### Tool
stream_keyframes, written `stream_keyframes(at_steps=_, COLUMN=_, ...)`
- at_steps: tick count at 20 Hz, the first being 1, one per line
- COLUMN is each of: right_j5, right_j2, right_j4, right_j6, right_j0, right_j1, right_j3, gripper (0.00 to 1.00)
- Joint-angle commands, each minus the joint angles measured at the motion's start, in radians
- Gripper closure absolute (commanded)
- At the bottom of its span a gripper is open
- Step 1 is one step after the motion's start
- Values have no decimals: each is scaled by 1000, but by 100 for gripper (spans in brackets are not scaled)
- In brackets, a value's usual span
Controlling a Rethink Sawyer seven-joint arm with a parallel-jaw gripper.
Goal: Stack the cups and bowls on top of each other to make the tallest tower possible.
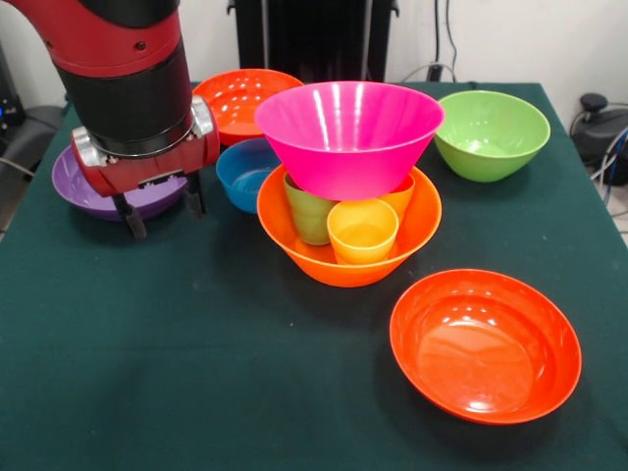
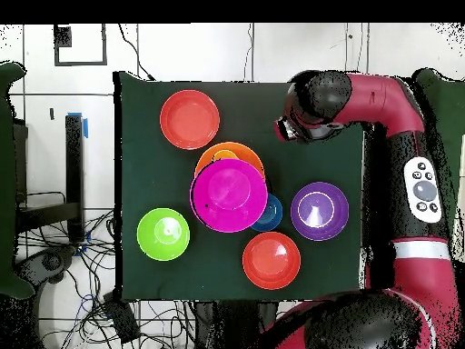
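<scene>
- Front view: gripper (image 1: 159, 213) hangs above the cloth, just in front of the purple bowl (image 1: 88, 191); two dark fingers are spread apart with nothing between them.
- Tower so far: light orange bowl (image 1: 348, 265) as base, holding the green cup (image 1: 308, 214), yellow cup (image 1: 362, 232) and orange cup (image 1: 399, 196) upright inside, with the pink bowl (image 1: 349, 135) resting on the cup rims.
- Loose bowls: small blue bowl (image 1: 243, 173) touches the base on the gripper's side; a red-orange bowl (image 1: 485, 343) sits near the table's front edge, another red-orange bowl (image 1: 243, 98) behind, and the lime green bowl (image 1: 490, 133) on the far side.
- Likely step: fetch the next bowl; purple is nearest.
- To do it well: pinch one rim wall, lift straight, carry it high over the pink rim and lower it centred.
- Risk: the pink bowl sits on just three cups, so any sideways nudge could tip it.
- Overhead view: arm (image 2: 381, 109) clear of the stack.
</scene>
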Motion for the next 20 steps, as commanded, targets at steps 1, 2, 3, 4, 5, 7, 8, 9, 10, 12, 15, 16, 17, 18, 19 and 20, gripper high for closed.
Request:
stream_keyframes(at_steps=1, right_j5=93, right_j2=-22, right_j4=-62, right_j6=-362, right_j0=3, right_j1=-30, right_j3=-9, gripper=0)
stream_keyframes(at_steps=2, right_j5=114, right_j2=-18, right_j4=-64, right_j6=-390, right_j0=2, right_j1=-29, right_j3=-19, gripper=0)
stream_keyframes(at_steps=3, right_j5=121, right_j2=-9, right_j4=-59, right_j6=-417, right_j0=-5, right_j1=-36, right_j3=-16, gripper=0)
stream_keyframes(at_steps=4, right_j5=136, right_j2=-7, right_j4=-59, right_j6=-432, right_j0=-8, right_j1=-38, right_j3=-16, gripper=0)
stream_keyframes(at_steps=5, right_j5=150, right_j2=-6, right_j4=-58, right_j6=-446, right_j0=-11, right_j1=-41, right_j3=-16, gripper=0)
stream_keyframes(at_steps=7, right_j5=162, right_j2=-1, right_j4=-58, right_j6=-474, right_j0=-19, right_j1=-37, right_j3=-10, gripper=0)
stream_keyframes(at_steps=8, right_j5=172, right_j2=2, right_j4=-61, right_j6=-493, right_j0=-20, right_j1=-31, right_j3=-12, gripper=0)
stream_keyframes(at_steps=9, right_j5=180, right_j2=6, right_j4=-63, right_j6=-514, right_j0=-19, right_j1=-22, right_j3=-18, gripper=0)
stream_keyframes(at_steps=10, right_j5=187, right_j2=11, right_j4=-67, right_j6=-538, right_j0=-18, right_j1=-12, right_j3=-27, gripper=0)
stream_keyframes(at_steps=12, right_j5=200, right_j2=26, right_j4=-75, right_j6=-606, right_j0=-13, right_j1=19, right_j3=-59, gripper=0)
stream_keyframes(at_steps=15, right_j5=220, right_j2=34, right_j4=-85, right_j6=-684, right_j0=-8, right_j1=54, right_j3=-96, gripper=0)
stream_keyframes(at_steps=16, right_j5=212, right_j2=39, right_j4=-82, right_j6=-706, right_j0=-10, right_j1=62, right_j3=-102, gripper=0)
stream_keyframes(at_steps=17, right_j5=213, right_j2=41, right_j4=-84, right_j6=-730, right_j0=-10, right_j1=71, right_j3=-110, gripper=0)
stream_keyframes(at_steps=18, right_j5=208, right_j2=41, right_j4=-84, right_j6=-748, right_j0=-9, right_j1=78, right_j3=-116, gripper=0)
stream_keyframes(at_steps=19, right_j5=200, right_j2=43, right_j4=-81, right_j6=-770, right_j0=-12, right_j1=82, right_j3=-117, gripper=0)
stream_keyframes(at_steps=20, right_j5=199, right_j2=41, right_j4=-81, right_j6=-785, right_j0=-11, right_j1=87, right_j3=-121, gripper=0)
